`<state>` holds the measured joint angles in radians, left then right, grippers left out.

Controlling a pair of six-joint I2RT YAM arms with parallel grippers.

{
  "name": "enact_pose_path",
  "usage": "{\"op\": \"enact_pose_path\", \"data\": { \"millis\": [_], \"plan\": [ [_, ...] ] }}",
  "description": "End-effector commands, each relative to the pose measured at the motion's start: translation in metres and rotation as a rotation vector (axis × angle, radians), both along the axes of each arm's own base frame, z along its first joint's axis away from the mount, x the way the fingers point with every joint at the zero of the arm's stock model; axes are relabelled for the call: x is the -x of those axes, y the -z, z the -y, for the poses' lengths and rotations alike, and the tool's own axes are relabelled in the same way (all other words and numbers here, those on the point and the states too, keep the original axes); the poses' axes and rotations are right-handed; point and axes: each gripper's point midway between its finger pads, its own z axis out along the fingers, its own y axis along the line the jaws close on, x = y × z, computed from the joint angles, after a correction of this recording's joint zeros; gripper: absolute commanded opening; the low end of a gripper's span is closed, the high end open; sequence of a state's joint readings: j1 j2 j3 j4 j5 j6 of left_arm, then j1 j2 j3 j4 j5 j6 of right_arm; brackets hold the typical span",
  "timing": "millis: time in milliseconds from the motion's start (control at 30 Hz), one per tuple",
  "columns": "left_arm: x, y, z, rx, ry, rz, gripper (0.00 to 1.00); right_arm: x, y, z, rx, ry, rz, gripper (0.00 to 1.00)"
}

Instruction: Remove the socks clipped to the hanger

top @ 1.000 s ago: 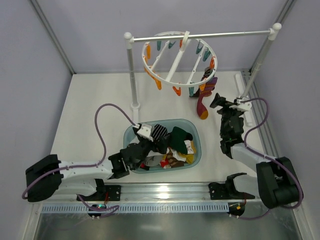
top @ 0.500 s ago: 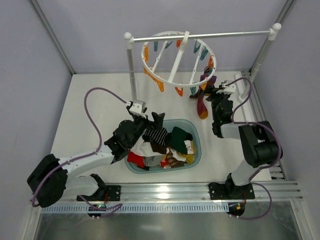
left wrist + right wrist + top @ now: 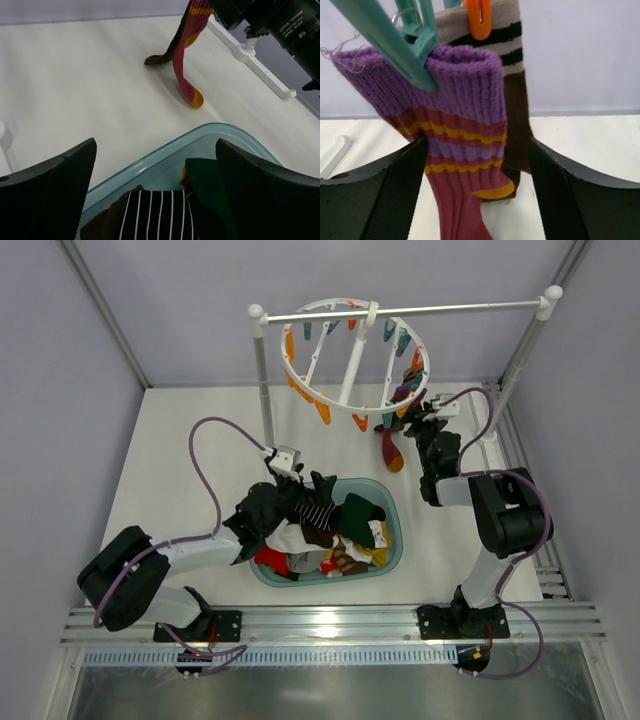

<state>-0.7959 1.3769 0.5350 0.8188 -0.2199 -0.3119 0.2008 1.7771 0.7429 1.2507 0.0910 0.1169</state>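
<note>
Near the middle of the white matte surface [image 3: 180, 440], the left hand [image 3: 155, 160] hovers over a translucent teal plastic basin [image 3: 210, 131], its two textured black fingers spread wide with nothing between them. Below it lie soft knits, among them a black sock with thin white stripes [image 3: 160, 215] and a dark green sock [image 3: 205, 185].

Farther back, the right hand [image 3: 477, 165] is raised to the white plastic ring-shaped hanger with crossbars [image 3: 352, 365]. Its fingers stand apart on either side of a ribbed purple-red sock with yellow stripes and an orange toe [image 3: 460, 150], without pressing it. A teal plastic clip [image 3: 395, 40] pinches the thick rolled purple cuff of this sock. Just behind, an orange plastic clip [image 3: 479, 17] holds a dark brown sock with a beige-and-black banded cuff [image 3: 515, 100]. Both socks hang limp from the right side of the ring.

The step in hand appears to be the approach to the purple-red sock. The next move would call for closing on the leg below the cuff and pulling downward until the clip releases. The loose knit will probably stretch first, and the hanger may swing.

Farthest back, the hanger hooks over a white two-post metal rail stand [image 3: 262, 390].
</note>
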Motion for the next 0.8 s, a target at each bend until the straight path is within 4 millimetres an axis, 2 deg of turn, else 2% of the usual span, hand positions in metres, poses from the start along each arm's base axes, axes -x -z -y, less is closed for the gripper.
{"op": "enact_pose_path", "data": {
  "millis": [0,100,167,267,400,533,767],
  "plan": [
    [0.002,-0.013,-0.011,0.048,-0.025,0.051,1.0,0.002,-0.045,-0.011,0.006,-0.065,0.184,0.79],
    [0.005,-0.01,-0.026,0.034,-0.067,0.062,0.99,0.003,-0.043,-0.026,0.044,-0.143,0.186,0.6],
    [0.008,-0.011,-0.032,0.037,-0.085,0.069,1.0,0.004,-0.042,-0.029,0.053,-0.163,0.19,0.53],
    [0.013,-0.01,-0.04,0.048,-0.092,0.076,1.0,0.008,-0.044,-0.03,0.058,-0.169,0.211,0.28],
    [0.017,-0.011,-0.045,0.055,-0.098,0.082,1.0,0.012,-0.042,-0.03,0.055,-0.171,0.219,0.15],
    [0.019,-0.011,-0.051,0.053,-0.114,0.086,1.0,0.021,-0.042,-0.031,0.05,-0.189,0.233,0.14],
    [0.02,-0.011,-0.047,0.078,-0.095,0.086,1.0,0.064,-0.042,-0.033,0.017,-0.249,0.256,0.11]
  ]
}}
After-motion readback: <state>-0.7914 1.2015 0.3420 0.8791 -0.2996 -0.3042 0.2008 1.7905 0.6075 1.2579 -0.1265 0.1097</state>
